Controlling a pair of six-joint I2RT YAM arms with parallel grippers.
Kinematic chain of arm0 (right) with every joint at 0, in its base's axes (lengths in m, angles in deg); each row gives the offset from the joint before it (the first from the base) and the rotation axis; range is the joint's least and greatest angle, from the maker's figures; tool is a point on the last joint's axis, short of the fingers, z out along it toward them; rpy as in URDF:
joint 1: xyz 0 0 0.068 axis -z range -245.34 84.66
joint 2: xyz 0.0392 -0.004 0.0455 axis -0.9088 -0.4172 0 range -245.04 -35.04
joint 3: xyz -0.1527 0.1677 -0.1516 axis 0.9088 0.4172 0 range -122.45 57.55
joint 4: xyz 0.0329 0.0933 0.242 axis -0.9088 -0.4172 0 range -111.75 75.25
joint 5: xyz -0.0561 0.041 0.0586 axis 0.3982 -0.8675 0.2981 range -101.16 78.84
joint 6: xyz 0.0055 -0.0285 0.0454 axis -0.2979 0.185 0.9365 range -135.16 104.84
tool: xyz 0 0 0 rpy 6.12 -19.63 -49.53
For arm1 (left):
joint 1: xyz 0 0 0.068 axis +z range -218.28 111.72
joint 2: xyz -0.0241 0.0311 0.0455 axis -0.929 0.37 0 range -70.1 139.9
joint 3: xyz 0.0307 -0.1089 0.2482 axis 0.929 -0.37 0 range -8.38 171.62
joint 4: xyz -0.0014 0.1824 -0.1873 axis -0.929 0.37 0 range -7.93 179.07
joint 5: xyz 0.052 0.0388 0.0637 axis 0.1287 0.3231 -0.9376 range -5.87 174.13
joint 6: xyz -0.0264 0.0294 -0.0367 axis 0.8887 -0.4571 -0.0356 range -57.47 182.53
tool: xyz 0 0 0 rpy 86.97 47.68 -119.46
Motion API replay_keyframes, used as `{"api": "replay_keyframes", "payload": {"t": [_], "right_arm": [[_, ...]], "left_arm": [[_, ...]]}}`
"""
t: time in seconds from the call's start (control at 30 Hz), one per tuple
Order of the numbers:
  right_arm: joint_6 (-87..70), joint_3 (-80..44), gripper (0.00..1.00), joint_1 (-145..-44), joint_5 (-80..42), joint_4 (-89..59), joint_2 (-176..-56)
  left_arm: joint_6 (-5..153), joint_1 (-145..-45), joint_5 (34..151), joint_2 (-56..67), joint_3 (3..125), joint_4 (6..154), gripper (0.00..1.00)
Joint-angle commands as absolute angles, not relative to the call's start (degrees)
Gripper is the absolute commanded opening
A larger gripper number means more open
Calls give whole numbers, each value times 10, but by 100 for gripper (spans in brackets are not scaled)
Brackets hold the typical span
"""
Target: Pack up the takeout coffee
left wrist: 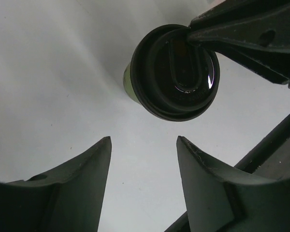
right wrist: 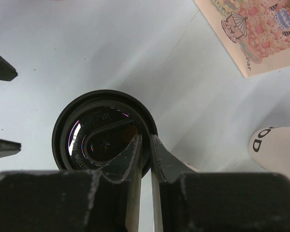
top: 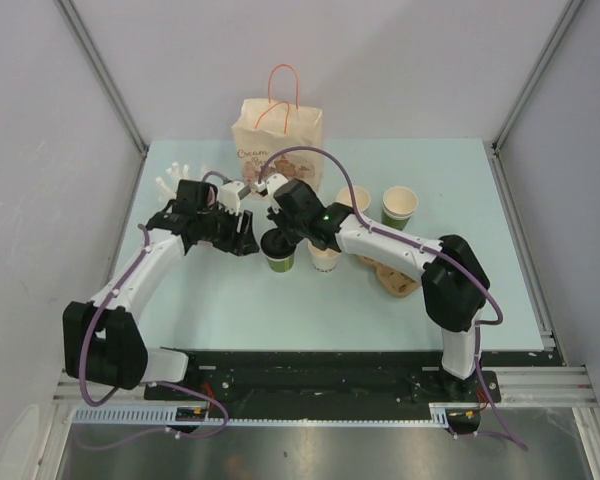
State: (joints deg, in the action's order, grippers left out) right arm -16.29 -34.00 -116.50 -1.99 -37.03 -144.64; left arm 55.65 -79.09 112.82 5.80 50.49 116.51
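Fingers (right wrist: 129,162) of the right gripper (right wrist: 146,141) stand almost together, both fingertips on top of the black lid (right wrist: 99,133) near its rim. That lid sits on the dark green cup (top: 277,262), which stands upright near the middle of the table (top: 230,315), slightly toward its left edge. The left gripper (left wrist: 144,141) hangs just to the left of the cup with its fingers spread apart and nothing between them; in its wrist view the cup's green wall shows below the lid, and the right gripper's finger touches the lid from the upper right. A white cup (top: 325,260) stands just beside the green one on the side toward the right edge, its top partly hidden under the right arm, so its lid cannot be made out. A paper bag (top: 277,135) with orange handles stands upright at the far edge, behind both grippers. Two lidless cups (top: 353,200) stand toward the far right, and a brown tray (top: 395,278) lies nearer the right edge, partly under the right arm.
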Motion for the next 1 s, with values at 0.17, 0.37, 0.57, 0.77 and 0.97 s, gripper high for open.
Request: {"api": "replay_keyframes", "payload": {"t": [0.17, 0.37, 0.57, 0.77, 0.97], "right_arm": [[-168, -354, 29, -1176, -18, -379, -1422], [-160, -368, 49, -1172, -16, -381, -1419], [-134, -364, 61, -1162, -22, -365, -1406], [-110, -334, 62, -1155, -56, -335, -1417], [-88, -303, 57, -1143, -87, -318, -1421]], "left_arm": [[569, -801, 1170, 90, 553, 1151, 48], [583, -801, 1181, 96, 563, 1149, 29], [621, -801, 1179, 130, 553, 1142, 25], [640, -801, 1187, 134, 544, 1126, 24], [643, -801, 1195, 148, 525, 1118, 23]]}}
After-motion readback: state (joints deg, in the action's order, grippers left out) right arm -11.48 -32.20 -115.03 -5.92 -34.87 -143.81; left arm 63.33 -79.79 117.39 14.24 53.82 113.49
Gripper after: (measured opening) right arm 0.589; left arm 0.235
